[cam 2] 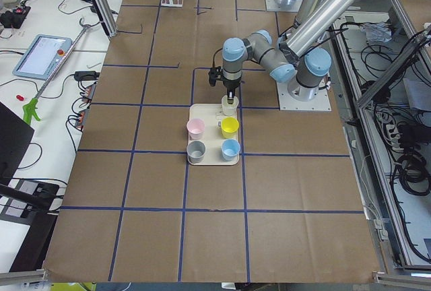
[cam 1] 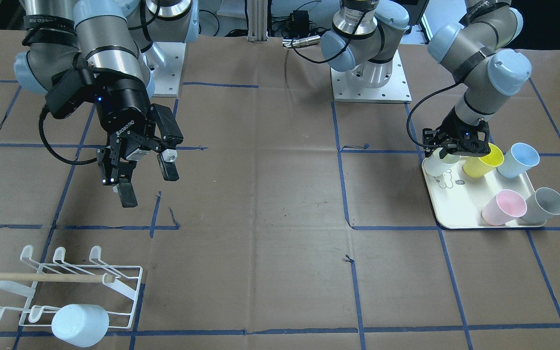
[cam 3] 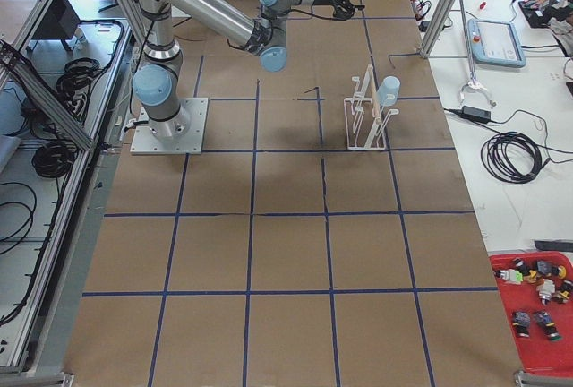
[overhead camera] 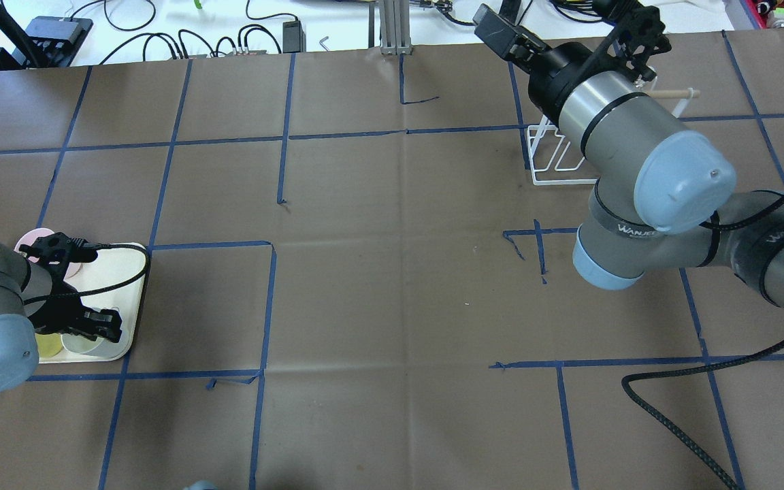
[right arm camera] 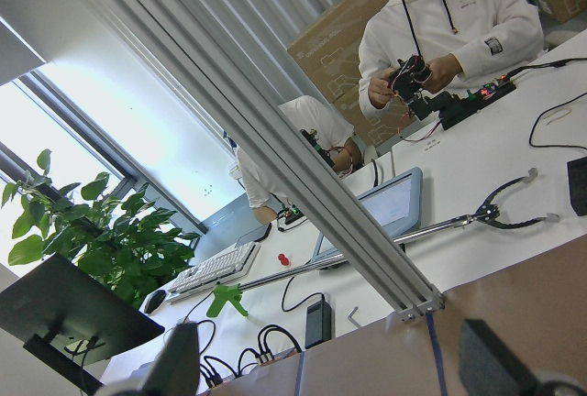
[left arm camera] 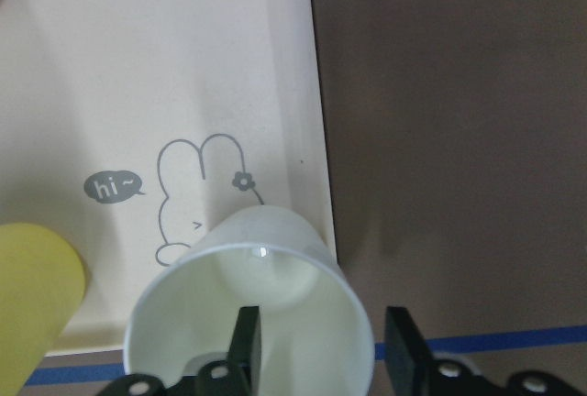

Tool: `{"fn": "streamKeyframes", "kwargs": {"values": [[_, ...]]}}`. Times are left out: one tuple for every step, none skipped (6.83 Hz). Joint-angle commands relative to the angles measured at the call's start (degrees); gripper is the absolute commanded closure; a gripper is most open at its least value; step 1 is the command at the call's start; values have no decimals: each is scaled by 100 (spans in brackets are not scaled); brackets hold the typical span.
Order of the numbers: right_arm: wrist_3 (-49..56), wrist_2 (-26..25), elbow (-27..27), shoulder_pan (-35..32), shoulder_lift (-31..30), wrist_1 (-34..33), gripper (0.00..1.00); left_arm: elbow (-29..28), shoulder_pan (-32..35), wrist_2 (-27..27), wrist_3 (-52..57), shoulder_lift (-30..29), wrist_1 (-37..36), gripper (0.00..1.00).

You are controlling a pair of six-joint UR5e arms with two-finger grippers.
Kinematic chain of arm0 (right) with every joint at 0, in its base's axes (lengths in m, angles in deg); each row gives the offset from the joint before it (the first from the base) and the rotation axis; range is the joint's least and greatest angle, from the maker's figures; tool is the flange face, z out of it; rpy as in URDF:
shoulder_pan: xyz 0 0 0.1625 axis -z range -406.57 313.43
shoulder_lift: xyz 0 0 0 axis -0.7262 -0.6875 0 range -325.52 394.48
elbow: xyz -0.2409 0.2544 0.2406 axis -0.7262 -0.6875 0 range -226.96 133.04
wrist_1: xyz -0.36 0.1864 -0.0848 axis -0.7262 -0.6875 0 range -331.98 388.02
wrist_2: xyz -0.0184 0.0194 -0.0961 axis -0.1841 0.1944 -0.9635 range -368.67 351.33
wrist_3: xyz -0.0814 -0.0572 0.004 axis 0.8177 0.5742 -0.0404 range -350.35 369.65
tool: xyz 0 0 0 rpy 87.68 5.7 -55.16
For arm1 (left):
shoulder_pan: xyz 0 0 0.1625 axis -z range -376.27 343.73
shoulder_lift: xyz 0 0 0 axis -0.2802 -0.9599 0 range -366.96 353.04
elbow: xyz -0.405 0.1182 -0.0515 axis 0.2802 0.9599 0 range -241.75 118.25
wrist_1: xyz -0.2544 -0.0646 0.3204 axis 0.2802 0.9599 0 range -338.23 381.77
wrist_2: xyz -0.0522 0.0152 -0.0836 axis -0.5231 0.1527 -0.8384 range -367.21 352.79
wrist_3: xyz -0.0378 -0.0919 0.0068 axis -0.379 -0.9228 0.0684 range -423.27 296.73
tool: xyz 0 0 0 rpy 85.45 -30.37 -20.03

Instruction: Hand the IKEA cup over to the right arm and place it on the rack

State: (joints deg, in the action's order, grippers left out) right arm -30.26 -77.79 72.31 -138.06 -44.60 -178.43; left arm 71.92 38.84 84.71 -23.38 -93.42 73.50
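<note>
At the tray (left arm camera: 138, 75) corner, left hand (left arm camera: 321, 323) straddles white cup (left arm camera: 275, 272) rim, unclenched; right hand (cam 1: 148, 184) hangs released.

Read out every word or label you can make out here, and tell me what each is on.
"hi~": in the speech bubble drawn on the cream tray.
"ROBOTIQ": on the body of the right gripper.
"WANJE...", cut off: on the black strap on the right arm.
Other strap lettering: too small to read.
</note>
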Motion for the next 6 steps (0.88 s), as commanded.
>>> {"fn": "streamKeyframes", "kwargs": {"values": [[-1747,241,611,-97,-247,-62,0,-138,0,-86,-25,6,-14,100],[-2157,372,875,-97,-527,-62,0,-592,8,-60,-25,-46,108,100],[-2370,635,974,-97,-686,-79,0,-1049,35,-121,-164,-90,536,100],[-2946,698,1088,-89,-705,-79,0,-1628,70,-530,-183,-100,1210,100],[-3587,699,1106,-89,-697,-88,0,-2382,227,-761,-218,-117,2113,100],[-4194,699,1106,-89,-697,-88,0,-3103,611,-780,-479,-213,2713,100]]}}
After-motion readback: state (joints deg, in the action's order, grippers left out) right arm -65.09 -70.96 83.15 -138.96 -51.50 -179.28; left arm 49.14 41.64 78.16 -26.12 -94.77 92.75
